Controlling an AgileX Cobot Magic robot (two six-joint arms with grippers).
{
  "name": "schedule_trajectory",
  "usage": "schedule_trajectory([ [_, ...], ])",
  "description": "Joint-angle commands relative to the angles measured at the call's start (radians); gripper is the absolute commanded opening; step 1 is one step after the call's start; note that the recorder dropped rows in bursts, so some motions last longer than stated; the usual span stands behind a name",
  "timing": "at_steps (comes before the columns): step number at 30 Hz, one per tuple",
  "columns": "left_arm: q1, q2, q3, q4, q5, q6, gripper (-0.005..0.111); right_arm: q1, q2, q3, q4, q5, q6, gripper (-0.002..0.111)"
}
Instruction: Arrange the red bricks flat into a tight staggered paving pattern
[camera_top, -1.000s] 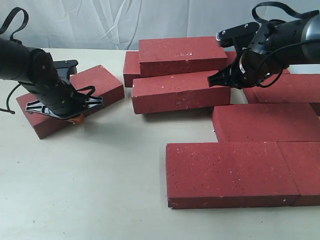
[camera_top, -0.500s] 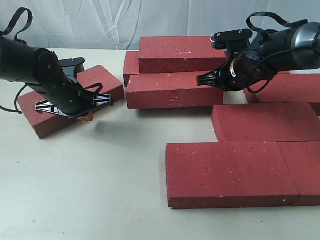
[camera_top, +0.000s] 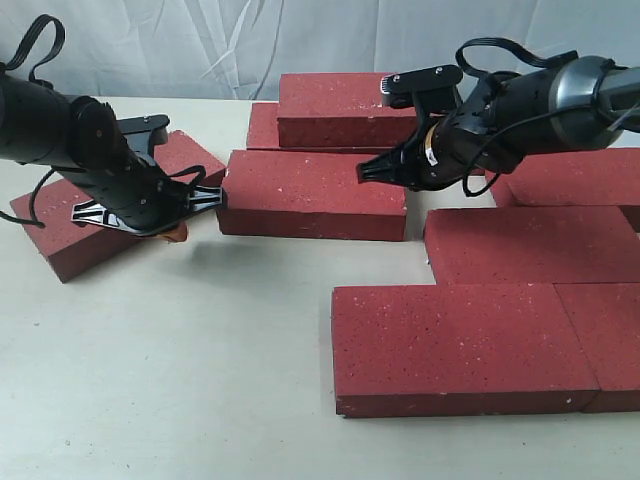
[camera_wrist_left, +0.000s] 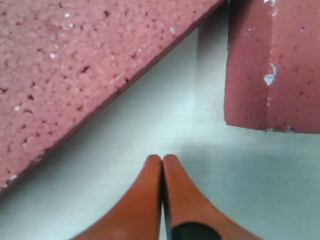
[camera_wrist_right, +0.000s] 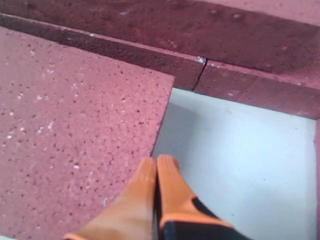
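the right gripper, jaws pinched together and empty, has shoved the middle red brick left across the tabletop, away from the laid rows on the right. the left gripper, jaws likewise together, sits by the angled left brick. the paving is still loose.

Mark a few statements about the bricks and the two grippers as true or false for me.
1. Both grippers are shut. True: the left gripper and the right gripper each have their fingertips pressed together.
2. The left gripper is clamped on a brick. False: it holds nothing and sits over the bare table, between the angled brick and the middle brick.
3. The back brick rests on top of other bricks. True.
4. Every brick lies parallel to the others. False: the angled brick on the left is skewed.
5. The front brick touches its neighbour end to end. True.
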Motion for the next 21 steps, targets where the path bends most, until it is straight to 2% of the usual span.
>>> schedule_trajectory([
  [1,-0.004,-0.010,-0.001,-0.006,-0.006,0.003,0.000,-0.001,-0.012,-0.005,-0.007,0.068,-0.004,-0.001],
  [4,-0.004,-0.010,-0.001,-0.009,-0.006,0.003,0.000,0.001,-0.035,-0.005,0.039,0.095,-0.023,-0.001],
  [6,-0.004,-0.010,-0.001,-0.009,-0.006,0.003,0.000,0.001,-0.057,-0.005,0.128,0.107,-0.116,-0.001],
  [14,-0.004,-0.010,-0.001,-0.001,-0.037,0.003,0.000,0.001,-0.103,-0.005,0.724,0.273,-0.738,-0.001],
  [17,0.002,-0.010,-0.029,0.024,-0.022,0.003,0.000,0.001,-0.101,-0.005,0.846,0.306,-0.829,-0.001],
  [21,0.027,-0.010,-0.078,0.092,0.019,0.003,0.000,0.001,-0.101,-0.005,0.869,0.320,-0.851,-0.001],
])
